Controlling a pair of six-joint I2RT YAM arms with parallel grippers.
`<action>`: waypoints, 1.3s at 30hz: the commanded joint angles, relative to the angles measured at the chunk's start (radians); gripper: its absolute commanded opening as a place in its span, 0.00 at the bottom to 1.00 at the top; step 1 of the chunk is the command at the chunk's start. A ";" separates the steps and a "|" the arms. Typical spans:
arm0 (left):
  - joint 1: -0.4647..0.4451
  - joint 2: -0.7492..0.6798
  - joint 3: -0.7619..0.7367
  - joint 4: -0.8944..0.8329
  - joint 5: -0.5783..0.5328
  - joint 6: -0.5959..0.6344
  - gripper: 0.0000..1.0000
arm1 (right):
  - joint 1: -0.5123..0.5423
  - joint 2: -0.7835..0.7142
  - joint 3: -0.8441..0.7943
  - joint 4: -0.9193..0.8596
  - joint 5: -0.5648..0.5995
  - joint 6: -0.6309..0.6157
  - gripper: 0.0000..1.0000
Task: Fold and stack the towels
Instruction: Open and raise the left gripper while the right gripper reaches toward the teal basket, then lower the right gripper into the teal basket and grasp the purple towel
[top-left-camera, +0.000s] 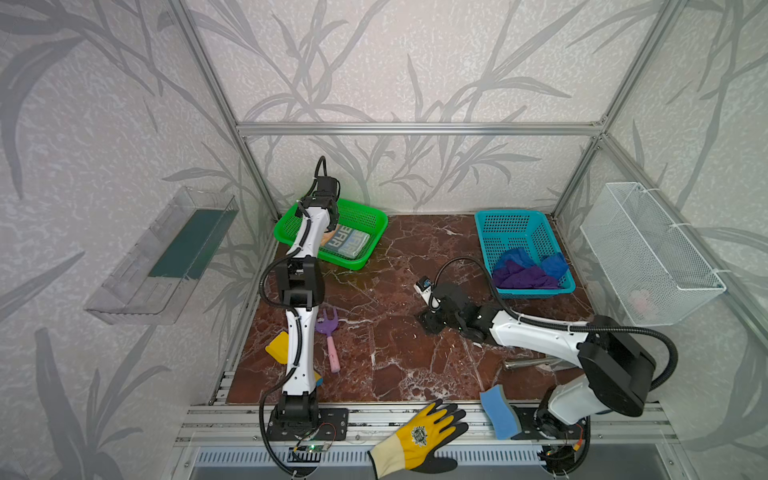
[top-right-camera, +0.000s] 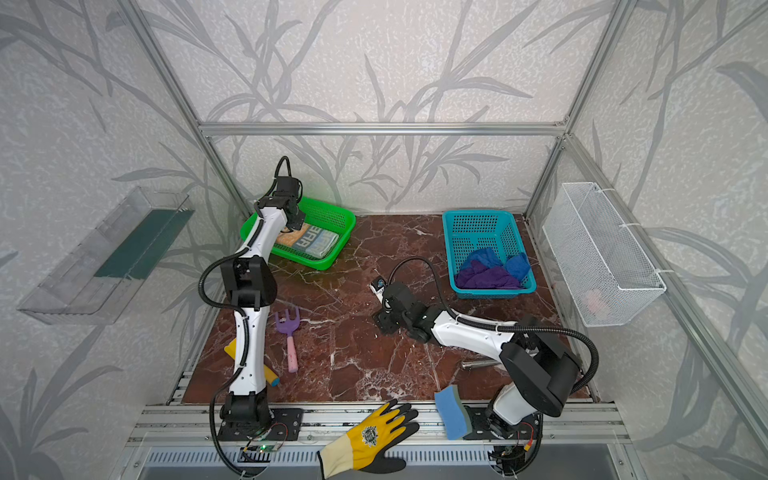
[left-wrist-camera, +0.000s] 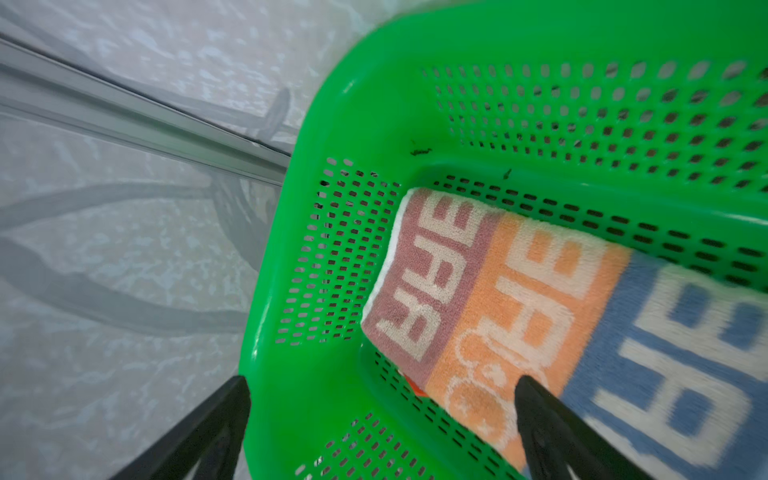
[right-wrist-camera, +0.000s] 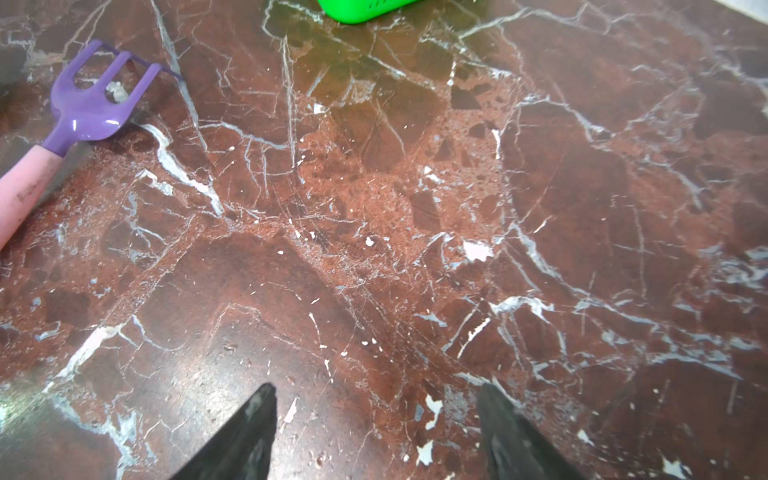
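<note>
Marble counter (top-left-camera: 395, 340): red-brown with pale veins; the middle is bare.
Teal basket (top-left-camera: 519, 226): far right. It holds the purple towel (top-left-camera: 523, 278) and the blue towel (top-left-camera: 555, 264), both crumpled, unfolded and lying against each other.
Green basket (top-left-camera: 351, 262): far left. It holds the lettered towel (left-wrist-camera: 498, 291), folded flat on the basket floor.
Left fingers (left-wrist-camera: 552, 432): spread wide and gripping nothing. One tip is over the lettered towel; the wrist view shows the other beyond the basket wall.
Right fingers (right-wrist-camera: 245, 436): parted and empty, low over bare counter between the two baskets.
Step (my reading): one towel is folded and placed; two of three are outstanding.
Next move calls for: lifting the left arm clear of the rim. One cloth is then pinched alone from the tangled pair, spread on the bare counter, folded, and stacked on the lettered towel.
</note>
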 joint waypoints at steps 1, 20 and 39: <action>-0.006 -0.167 -0.019 -0.101 0.124 -0.113 0.99 | 0.006 -0.025 0.033 -0.020 0.044 -0.021 0.76; -0.262 -0.725 -0.798 0.082 0.530 -0.358 0.99 | -0.142 -0.030 0.317 -0.323 0.265 -0.035 0.82; -0.481 -1.102 -1.477 0.571 0.603 -0.501 0.96 | -0.627 -0.083 0.321 -0.580 0.377 0.054 0.80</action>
